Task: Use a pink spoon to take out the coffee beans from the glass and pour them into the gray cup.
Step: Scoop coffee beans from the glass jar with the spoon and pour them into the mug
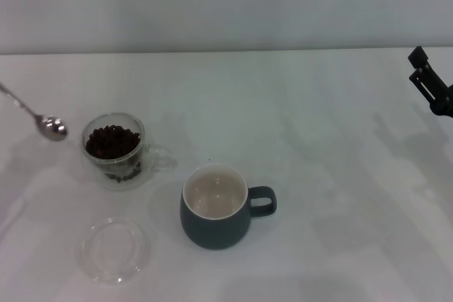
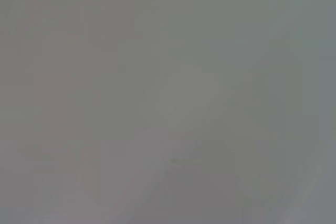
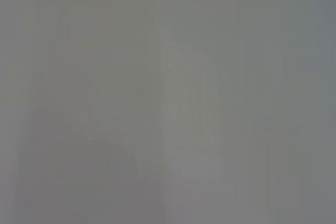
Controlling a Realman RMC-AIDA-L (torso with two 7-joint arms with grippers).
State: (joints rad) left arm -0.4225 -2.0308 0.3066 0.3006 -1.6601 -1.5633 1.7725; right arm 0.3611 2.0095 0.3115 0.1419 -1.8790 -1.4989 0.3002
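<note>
The glass [image 1: 117,167] with coffee beans [image 1: 112,141] heaped inside stands on the white table at the left, its clear handle pointing right. The gray cup [image 1: 212,230] sits nearer the front, to the glass's right, with a cream inside that looks empty and its handle to the right. Left of the glass is the pink spoon [image 1: 51,126]: only its shiny bowl and thin metal neck show, and the neck runs off the left edge, so the handle and whatever holds it are hidden. My right gripper [image 1: 429,84] shows partly at the far right edge. Both wrist views show only blank grey surface.
A flat clear round glass dish [image 1: 113,250] lies near the front edge, below the glass and left of the gray cup. The white table [image 1: 340,175] stretches to the right and back, ending at a pale wall.
</note>
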